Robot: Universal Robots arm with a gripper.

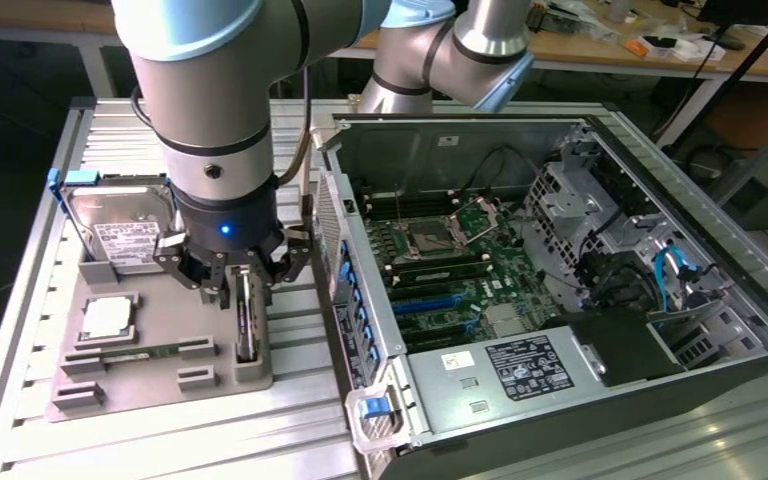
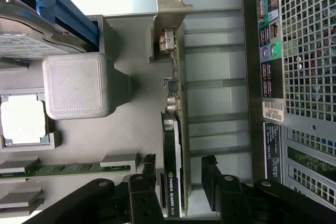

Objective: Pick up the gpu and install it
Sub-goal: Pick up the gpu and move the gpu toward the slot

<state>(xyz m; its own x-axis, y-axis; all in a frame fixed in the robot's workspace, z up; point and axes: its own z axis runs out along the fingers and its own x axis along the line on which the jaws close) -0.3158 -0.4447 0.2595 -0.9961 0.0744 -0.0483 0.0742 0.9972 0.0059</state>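
Note:
The gpu (image 1: 244,322) stands on its edge in a slot of the grey holder tray (image 1: 157,335), at the tray's side nearest the computer case. In the wrist view the gpu (image 2: 176,124) appears edge-on, a thin dark card with a silvery bracket at its far end. My gripper (image 1: 241,288) has come down over it and is open. Its black fingers (image 2: 149,163) stand one on each side of the card, with a small gap to it on both sides. Nothing is gripped.
The tray also holds a silver hard drive (image 1: 117,228) in a blue frame, a CPU (image 1: 107,318) and a green memory stick (image 1: 131,352). The open computer case (image 1: 704,250) lies at the exterior view's right, its motherboard (image 1: 424,250) with blue slots exposed. The case wall (image 2: 252,77) runs close beside the gpu.

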